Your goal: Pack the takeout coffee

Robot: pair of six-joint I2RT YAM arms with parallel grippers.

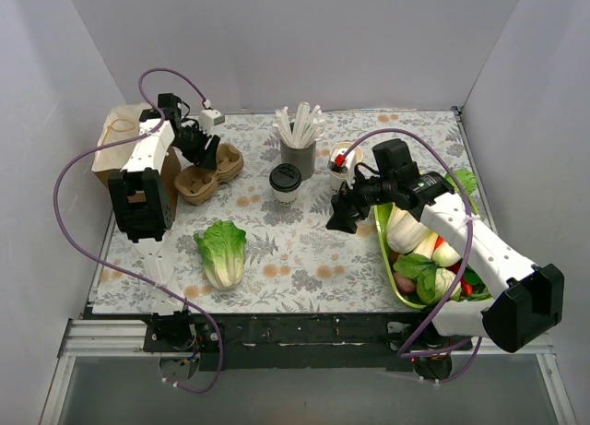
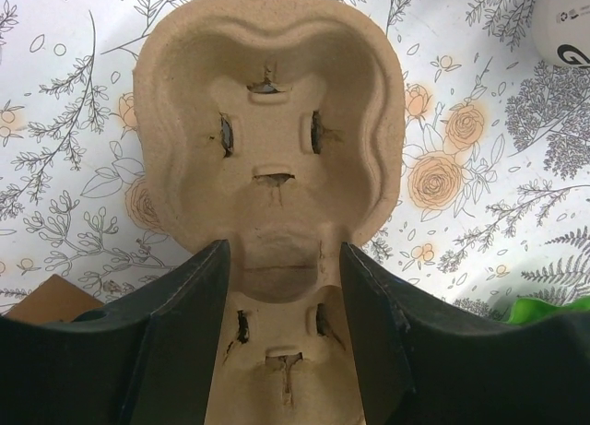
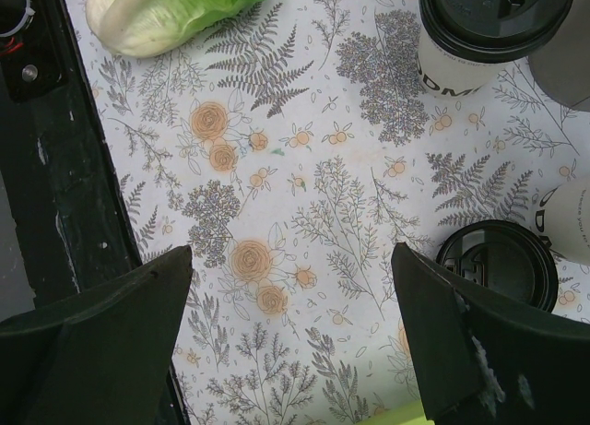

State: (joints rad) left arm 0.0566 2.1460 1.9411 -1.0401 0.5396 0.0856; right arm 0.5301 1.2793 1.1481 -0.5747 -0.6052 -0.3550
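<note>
The takeout coffee (image 1: 286,182), a cream paper cup with a black lid, stands upright mid-table; it also shows in the right wrist view (image 3: 489,33) at the top right. My right gripper (image 1: 339,218) is open and empty over the floral cloth, to the right of and nearer than the cup, apart from it (image 3: 293,254). My left gripper (image 1: 205,149) is open over a brown pulp cup carrier (image 1: 208,171). In the left wrist view the fingers straddle the carrier's (image 2: 267,130) narrow middle. I cannot tell if they touch it.
A grey cup of white sticks (image 1: 298,151) stands behind the coffee. Lidless cream cups (image 1: 340,165) stand to its right; a loose black lid (image 3: 498,262) lies near them. A brown paper bag (image 1: 118,148) is far left, a lettuce (image 1: 222,252) near front, a green tray (image 1: 385,250) of vegetables right.
</note>
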